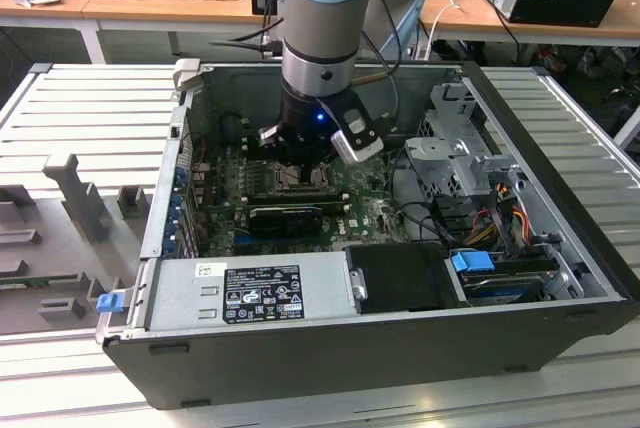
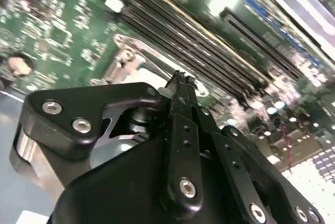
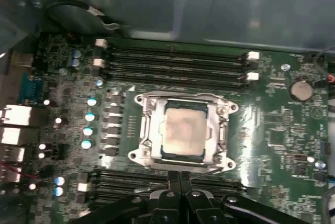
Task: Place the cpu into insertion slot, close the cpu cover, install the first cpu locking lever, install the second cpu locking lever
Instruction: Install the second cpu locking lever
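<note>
First wrist view, left to right: green circuit board [image 3: 63, 77] with its row of capacitors; at centre, the cpu [image 3: 183, 131] seated in the insertion slot [image 3: 157, 150], the cpu cover [image 3: 152, 124] lying flat around it; a coin cell [image 3: 300, 90] beyond. The gripper [image 3: 179, 178], fingers pressed together and holding nothing, hovers just beside the cover's edge, inside the computer case [image 1: 400, 348].

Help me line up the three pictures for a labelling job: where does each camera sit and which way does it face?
Exterior view: off the arm, above the open computer case, looking down at the arm and its gripper.
First wrist view: on the arm, facing down at the cpu under its cover; shut fingertips show.
Second wrist view: on the arm, slanting across the green board; gripper body shows.
Both wrist views share the board.
</note>
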Robot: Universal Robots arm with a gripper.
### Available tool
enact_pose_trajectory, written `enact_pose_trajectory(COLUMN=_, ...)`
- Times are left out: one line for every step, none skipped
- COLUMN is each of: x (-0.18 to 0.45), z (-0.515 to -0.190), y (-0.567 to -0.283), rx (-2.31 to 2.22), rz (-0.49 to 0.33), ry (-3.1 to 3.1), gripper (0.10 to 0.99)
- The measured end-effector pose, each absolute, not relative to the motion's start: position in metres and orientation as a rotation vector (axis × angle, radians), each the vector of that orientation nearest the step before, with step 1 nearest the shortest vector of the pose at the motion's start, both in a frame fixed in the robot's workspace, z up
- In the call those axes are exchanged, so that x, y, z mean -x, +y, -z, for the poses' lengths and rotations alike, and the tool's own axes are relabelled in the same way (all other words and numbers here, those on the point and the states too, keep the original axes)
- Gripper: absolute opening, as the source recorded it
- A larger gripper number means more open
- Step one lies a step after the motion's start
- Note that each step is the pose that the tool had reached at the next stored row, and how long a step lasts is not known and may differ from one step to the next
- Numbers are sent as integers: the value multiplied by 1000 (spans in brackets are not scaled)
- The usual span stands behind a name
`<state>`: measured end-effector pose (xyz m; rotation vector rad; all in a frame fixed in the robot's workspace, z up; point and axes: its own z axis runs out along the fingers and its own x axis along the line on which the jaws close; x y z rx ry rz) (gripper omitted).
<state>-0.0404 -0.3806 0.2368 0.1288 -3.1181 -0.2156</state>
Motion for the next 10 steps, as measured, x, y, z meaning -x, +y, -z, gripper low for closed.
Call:
enact_pose_trajectory(x=43, z=-235, y=-381, rx=-129, rz=220, ry=-3118, gripper=106)
enact_pose_trajectory(x=46, z=-230, y=-381, rx=-131, rz=220, ry=-3118, gripper=106)
enact_pose_trajectory(x=48, z=-227, y=-381, rx=-134, rz=220, ry=-3118, gripper=106)
enact_pose_trajectory(x=51, z=-225, y=-381, rx=-137, rz=227, ry=-3117, gripper=106)
enact_pose_trajectory(x=53, z=-225, y=-382, rx=-137, rz=238, ry=-3116, gripper=106)
enact_pose_trajectory(x=55, z=-224, y=-383, rx=-138, rz=262, ry=-3115, gripper=106)
enact_pose_trajectory(x=56, z=-224, y=-386, rx=-138, rz=300, ry=-3113, gripper=106)
enact_pose_trajectory(x=57, z=-224, y=-388, rx=-139, rz=314, ry=-3112, gripper=106)
enact_pose_trajectory(x=58, z=-224, y=-390, rx=-139, rz=327, ry=-3111, gripper=106)
enact_pose_trajectory(x=59, z=-223, y=-393, rx=-139, rz=341, ry=-3110, gripper=106)
